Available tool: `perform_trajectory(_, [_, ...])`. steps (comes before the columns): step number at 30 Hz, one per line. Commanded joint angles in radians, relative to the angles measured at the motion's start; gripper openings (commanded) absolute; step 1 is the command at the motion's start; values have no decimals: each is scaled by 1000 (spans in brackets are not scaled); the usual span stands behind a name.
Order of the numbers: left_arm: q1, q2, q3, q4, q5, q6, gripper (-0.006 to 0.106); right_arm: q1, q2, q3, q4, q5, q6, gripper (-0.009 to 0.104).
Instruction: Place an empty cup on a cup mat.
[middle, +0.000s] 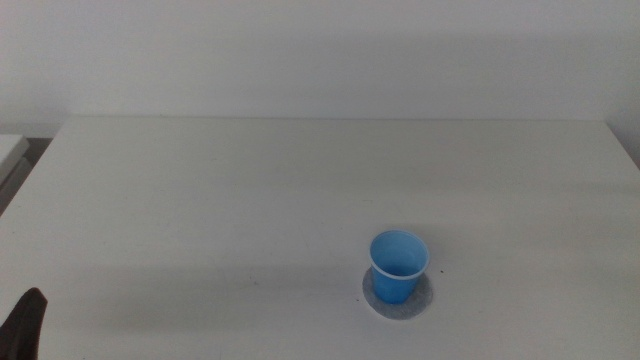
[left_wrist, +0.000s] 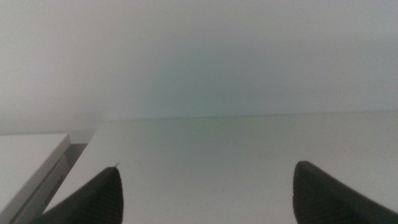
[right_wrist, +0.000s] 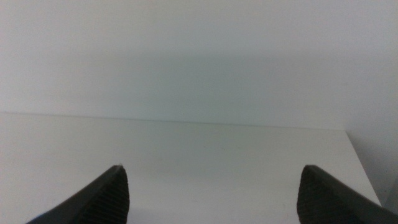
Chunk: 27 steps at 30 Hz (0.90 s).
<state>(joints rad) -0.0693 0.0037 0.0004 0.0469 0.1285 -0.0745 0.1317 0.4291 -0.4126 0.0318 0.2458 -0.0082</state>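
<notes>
On the cup mat (middle: 400, 300): cup (middle: 398, 265) upright | left gripper (left_wrist: 205, 193) fingers wide; right gripper (right_wrist: 211, 193) fingers wide

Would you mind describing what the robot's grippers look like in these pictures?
The left gripper has two dark grey, nearly black jaws that taper to rounded tips, with a fine ribbed texture on their inner faces. The right gripper looks the same. No cables, markings or arm links are visible. In the middle view only a dark sliver shows at the bottom left corner.

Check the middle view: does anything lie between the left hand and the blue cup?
Nothing does. In the middle view, only bare white table lies between the left hand at the bottom-left corner and the blue cup, which stands upright on the grey cup mat.
</notes>
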Motion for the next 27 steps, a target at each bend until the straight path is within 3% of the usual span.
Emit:
perform_trajectory(1, [-1,-4,0,-2,-13,-3,94,-4,-3,3,2,-14,-5,92])
perform_trajectory(4, [-1,-4,0,-2,-13,-3,94,-4,-9,46,-6,-117,18,92])
perform_trajectory(8, [-1,-4,0,-2,-13,-3,94,-63,-142,203,-2,-376,8,92])
perform_trajectory(11, [-1,-4,0,-2,-13,-3,94,-112,-252,337,-2,-456,8,92])
perform_trajectory(19, [-1,-4,0,-2,-13,-3,94,-144,-429,413,-6,-180,8,92])
perform_trajectory(27, [-1,-4,0,-2,-13,-3,94,-142,-429,413,-3,-140,8,92])
